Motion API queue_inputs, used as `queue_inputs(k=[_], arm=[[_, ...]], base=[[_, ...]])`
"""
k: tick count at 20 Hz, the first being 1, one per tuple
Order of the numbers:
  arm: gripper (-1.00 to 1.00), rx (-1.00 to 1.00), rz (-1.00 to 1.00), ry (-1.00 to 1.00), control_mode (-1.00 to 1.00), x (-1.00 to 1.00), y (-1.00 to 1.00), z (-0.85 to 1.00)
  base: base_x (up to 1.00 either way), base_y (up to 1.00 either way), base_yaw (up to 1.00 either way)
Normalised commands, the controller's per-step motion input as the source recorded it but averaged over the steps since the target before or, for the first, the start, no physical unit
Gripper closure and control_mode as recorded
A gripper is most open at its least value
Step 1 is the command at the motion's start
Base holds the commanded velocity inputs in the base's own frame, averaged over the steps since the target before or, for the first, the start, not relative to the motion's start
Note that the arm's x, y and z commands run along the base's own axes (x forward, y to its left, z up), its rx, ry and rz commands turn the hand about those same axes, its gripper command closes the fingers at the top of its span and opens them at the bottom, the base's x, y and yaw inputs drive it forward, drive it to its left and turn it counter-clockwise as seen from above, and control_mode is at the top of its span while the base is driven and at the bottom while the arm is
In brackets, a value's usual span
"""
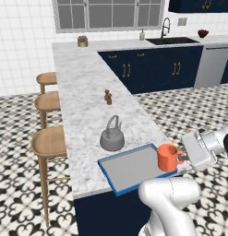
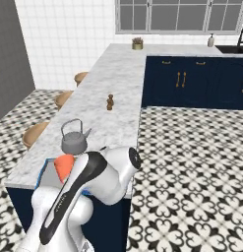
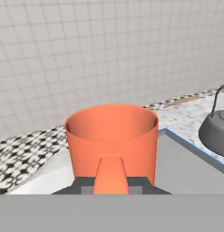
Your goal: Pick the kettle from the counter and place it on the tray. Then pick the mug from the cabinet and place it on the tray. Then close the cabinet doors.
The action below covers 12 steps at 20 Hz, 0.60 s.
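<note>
Mug (image 3: pixel 112 140) plain orange, upright, handle in end effector (image 3: pixel 111 182).

Tray (image 1: pixel 129 170) sits at the near end of the counter (image 1: pixel 83 92); most of its grey floor is bare, with only the mug (image 1: pixel 168 157) at its right edge, held by its handle in the closed gripper (image 1: pixel 182 157). Kettle (image 1: pixel 112 136) stands on the marble just beyond the tray's far rim, its tall arched handle blocking a low approach from that side. Further along, the small brown shaker (image 1: pixel 107 97) stands alone, well apart, with open marble around it.
</note>
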Motion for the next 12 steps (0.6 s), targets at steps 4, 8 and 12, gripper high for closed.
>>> queue_inputs(k=[4,8,12], arm=[[1.00,0.07,0.11,-0.05,-1.00,0.54,-0.17,-0.47],[1.00,0.02,0.08,-0.09,-1.00,0.41,-0.17,-0.44],[1.00,0.00,0.01,-0.07,-1.00,0.37,-0.11,-0.37]], base=[[0.00,0.00,0.00],[0.00,0.00,0.00],[0.00,0.00,0.00]])
